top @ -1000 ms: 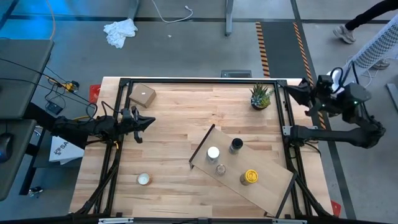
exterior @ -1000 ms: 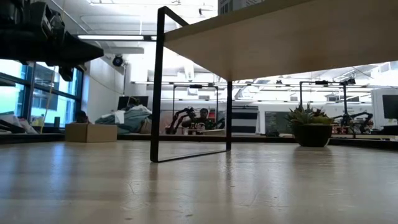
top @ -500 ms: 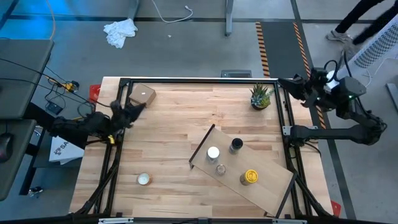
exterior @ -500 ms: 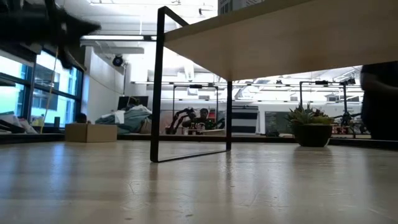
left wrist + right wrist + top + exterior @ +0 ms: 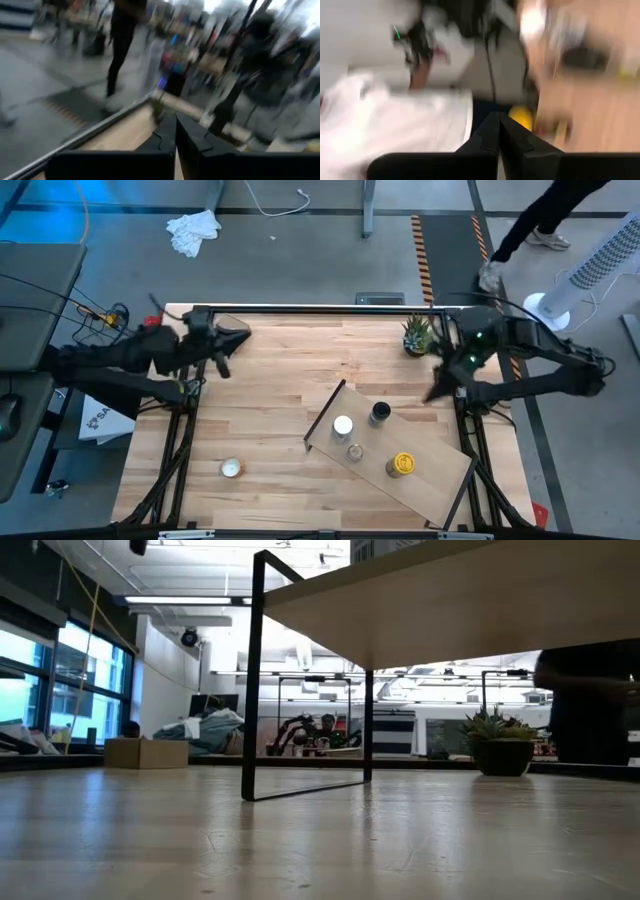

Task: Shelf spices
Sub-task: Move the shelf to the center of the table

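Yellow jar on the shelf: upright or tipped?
Upright. In the high view the yellow jar shows its round lid and some of its side, standing on the shelf.

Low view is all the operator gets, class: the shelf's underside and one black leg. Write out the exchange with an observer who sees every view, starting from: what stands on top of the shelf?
Observer: Four jars stand on the shelf: a white-capped jar, a black-capped jar, a clear glass jar and a yellow jar.
Operator: Is anything off the shelf?
Observer: One small light-lidded jar stands on the table, apart from the shelf, on the left arm's side.
Operator: What is the dark blur on my right?
Observer: A person in dark clothes. The right tool is shut, between the potted plant and the shelf; the left tool is shut over the far left corner.
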`<state>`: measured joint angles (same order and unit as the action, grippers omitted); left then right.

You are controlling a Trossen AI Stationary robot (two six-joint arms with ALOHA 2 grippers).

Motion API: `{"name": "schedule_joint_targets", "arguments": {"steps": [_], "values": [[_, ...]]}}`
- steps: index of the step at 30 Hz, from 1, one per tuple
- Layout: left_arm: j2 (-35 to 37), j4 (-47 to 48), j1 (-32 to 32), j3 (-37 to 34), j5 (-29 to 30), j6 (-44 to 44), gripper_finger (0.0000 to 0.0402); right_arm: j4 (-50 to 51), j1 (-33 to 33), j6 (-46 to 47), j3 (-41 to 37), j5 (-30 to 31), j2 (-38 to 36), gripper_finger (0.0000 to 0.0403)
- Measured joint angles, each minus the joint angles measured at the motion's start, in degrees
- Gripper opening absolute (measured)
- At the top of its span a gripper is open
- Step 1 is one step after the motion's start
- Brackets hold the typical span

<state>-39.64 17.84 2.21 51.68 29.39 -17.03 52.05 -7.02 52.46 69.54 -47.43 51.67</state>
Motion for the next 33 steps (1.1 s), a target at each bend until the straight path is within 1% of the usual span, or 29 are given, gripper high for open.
{"name": "schedule_joint_targets", "arguments": {"steps": [2,4,6,7,10,16,19,21,27,30,33], "values": [[-2.34,3.39,-1.84,3.74,-2.50,-0.28,0.0000,9.86,2.97,0.88,2.14,-3.45,0.98,0.0000],[-3.47,4.44,-3.80,5.47,-5.91,0.08,0.0000,19.57,6.52,1.63,4.45,-3.89,1.40,0.0000],[-3.80,4.28,-5.88,5.81,-9.18,1.14,0.0000,27.95,10.43,3.47,5.59,-1.70,1.22,0.0000],[-3.84,4.71,-6.97,5.68,-10.39,1.19,0.0000,30.63,12.50,5.19,5.53,-0.21,1.09,0.0000],[-3.86,5.39,-10.62,4.66,-13.77,0.94,0.0000,34.04,18.64,11.13,3.46,2.93,1.06,0.0000],[-5.94,5.45,-16.58,2.37,-24.61,-0.88,0.0000,30.39,28.75,23.35,-3.59,3.95,1.21,0.0000],[-7.51,6.18,-18.15,1.23,-27.49,-0.90,0.0000,29.01,33.42,29.47,-6.43,3.88,1.26,0.0000],[-8.42,6.64,-18.75,0.88,-28.24,-0.88,0.0000,26.51,36.32,34.01,-7.80,3.70,1.17,0.0000],[-10.84,8.81,-20.06,0.72,-30.81,-0.81,0.0000,14.68,44.06,47.36,-12.81,4.33,1.21,0.0000],[-11.59,9.29,-20.37,0.72,-30.86,0.61,0.0000,10.19,47.84,51.51,-15.71,5.97,1.23,0.0000],[-11.89,9.34,-20.37,0.72,-30.82,1.78,0.0000,8.58,50.81,54.46,-18.07,8.33,1.23,0.0000]]}}
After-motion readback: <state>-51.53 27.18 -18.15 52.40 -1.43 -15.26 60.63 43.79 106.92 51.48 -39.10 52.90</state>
